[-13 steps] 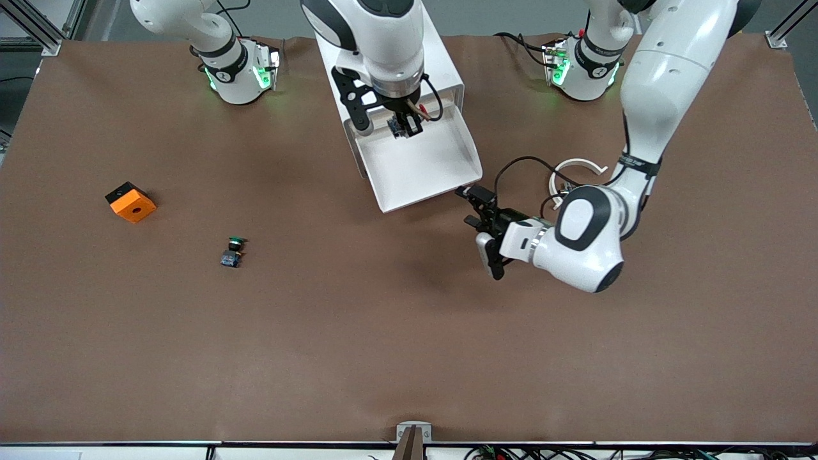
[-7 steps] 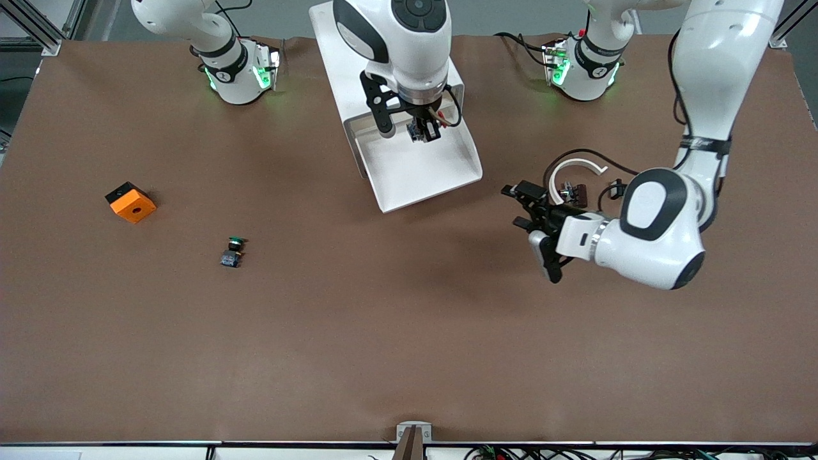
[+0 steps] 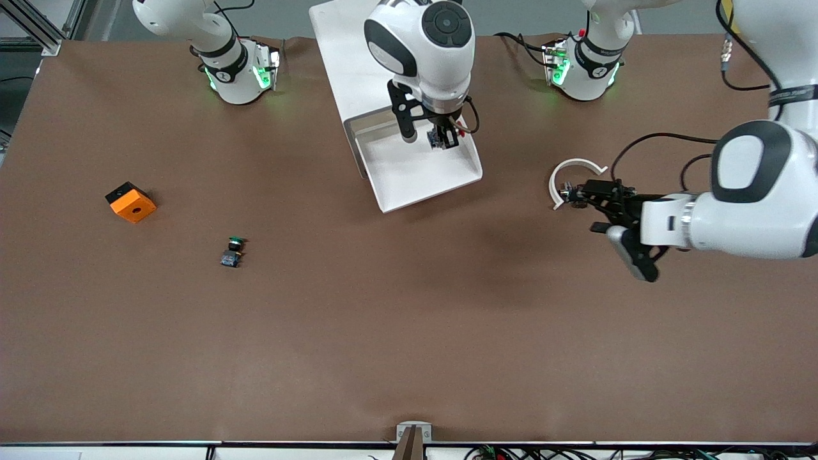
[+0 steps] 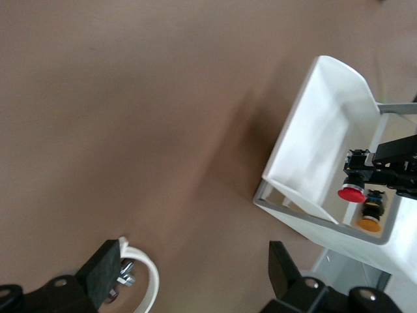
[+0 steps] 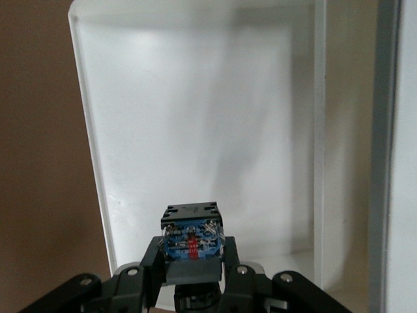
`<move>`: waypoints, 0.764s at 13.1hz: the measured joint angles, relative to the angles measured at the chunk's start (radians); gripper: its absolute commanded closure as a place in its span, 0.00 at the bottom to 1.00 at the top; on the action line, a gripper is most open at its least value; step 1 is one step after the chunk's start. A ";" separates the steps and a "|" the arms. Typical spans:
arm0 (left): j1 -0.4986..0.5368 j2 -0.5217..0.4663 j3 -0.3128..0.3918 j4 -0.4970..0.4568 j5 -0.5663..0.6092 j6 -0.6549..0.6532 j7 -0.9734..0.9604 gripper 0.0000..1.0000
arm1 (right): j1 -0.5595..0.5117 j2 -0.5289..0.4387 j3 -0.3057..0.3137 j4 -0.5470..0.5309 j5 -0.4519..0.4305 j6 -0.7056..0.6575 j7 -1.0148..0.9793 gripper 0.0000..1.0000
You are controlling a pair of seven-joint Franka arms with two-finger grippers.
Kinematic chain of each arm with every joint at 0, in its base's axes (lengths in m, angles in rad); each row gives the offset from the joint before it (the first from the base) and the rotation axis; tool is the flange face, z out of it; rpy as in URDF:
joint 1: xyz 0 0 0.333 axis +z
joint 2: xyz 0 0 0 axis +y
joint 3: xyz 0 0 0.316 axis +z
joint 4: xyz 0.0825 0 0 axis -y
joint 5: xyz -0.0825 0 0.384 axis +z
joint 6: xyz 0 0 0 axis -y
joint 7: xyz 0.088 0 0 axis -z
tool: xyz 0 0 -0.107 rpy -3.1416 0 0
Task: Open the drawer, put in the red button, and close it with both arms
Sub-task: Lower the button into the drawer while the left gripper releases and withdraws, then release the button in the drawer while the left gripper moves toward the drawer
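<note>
Robotics lab: brown-covered table (image 3: 409,332), aluminium framing (image 3: 38,29), two bolted-down white arms.

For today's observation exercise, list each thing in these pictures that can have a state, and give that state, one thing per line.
Drawer: pulled open, nothing lying in it.
Red button: held above the open drawer, not yet set down.
Right gripper: shut on the red button, over the drawer.
Left gripper: open, empty, over the table beside the white ring.
Green button: lying on the table, untouched.
Orange block: resting on the table.
</note>
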 measured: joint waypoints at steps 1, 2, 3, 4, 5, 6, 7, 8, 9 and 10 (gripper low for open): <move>0.026 -0.015 0.001 0.000 0.018 0.000 0.000 0.00 | 0.003 0.015 0.000 0.000 0.000 0.012 0.003 1.00; 0.046 -0.028 0.001 0.002 0.058 0.001 0.000 0.00 | 0.005 0.029 0.000 -0.001 0.000 0.021 0.005 1.00; 0.056 -0.037 0.001 0.010 0.115 0.003 0.000 0.00 | 0.006 0.041 -0.001 -0.001 0.000 0.028 0.006 1.00; 0.058 -0.043 0.001 0.025 0.157 0.006 -0.013 0.00 | 0.006 0.051 -0.001 -0.001 0.000 0.039 0.007 1.00; 0.057 -0.047 -0.002 0.037 0.182 0.011 -0.049 0.00 | 0.006 0.059 -0.002 -0.001 0.000 0.052 0.009 1.00; 0.054 -0.048 -0.005 0.042 0.196 0.026 -0.093 0.00 | 0.007 0.066 -0.002 -0.001 0.000 0.059 0.014 1.00; 0.050 -0.047 -0.006 0.042 0.209 0.049 -0.139 0.00 | 0.008 0.072 -0.002 -0.001 0.000 0.063 0.017 1.00; 0.043 -0.045 -0.007 0.042 0.232 0.072 -0.191 0.00 | 0.009 0.076 -0.002 -0.001 0.000 0.063 0.018 1.00; 0.027 -0.043 -0.009 0.041 0.266 0.097 -0.258 0.00 | 0.009 0.078 -0.002 -0.003 0.000 0.063 0.019 1.00; 0.003 -0.038 -0.011 0.041 0.303 0.115 -0.329 0.00 | 0.009 0.078 -0.002 -0.007 0.000 0.063 0.019 1.00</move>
